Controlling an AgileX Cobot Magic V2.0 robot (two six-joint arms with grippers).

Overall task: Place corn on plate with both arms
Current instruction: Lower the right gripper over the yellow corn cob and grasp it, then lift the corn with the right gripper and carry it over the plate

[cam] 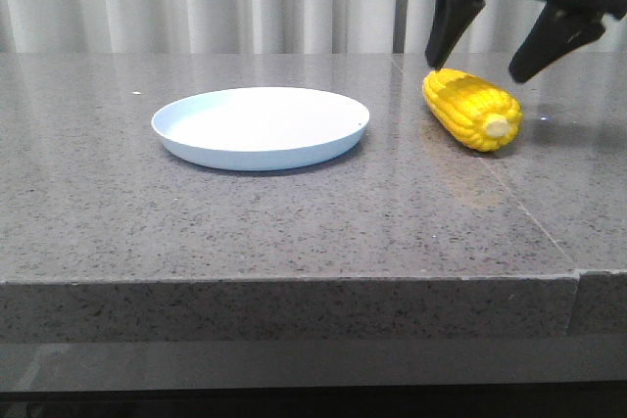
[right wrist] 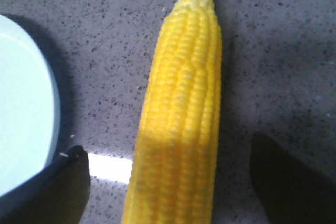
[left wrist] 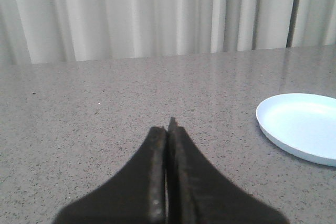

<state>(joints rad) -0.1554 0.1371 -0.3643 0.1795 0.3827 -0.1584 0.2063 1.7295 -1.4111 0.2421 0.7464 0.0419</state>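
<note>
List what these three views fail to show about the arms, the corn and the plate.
- Left gripper: absent from the front view; only its shut fingers show in its wrist view.
- Right gripper: arm cut off by the front view's top edge.
- Corn: stub end cut off by the right wrist view's edge.
- Plate: partly cut off in both wrist views.

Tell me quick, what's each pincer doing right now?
Left pincer: closed, holding nothing, above bare table.
Right pincer: open, straddling the corn cob from above, not gripping it.
</note>
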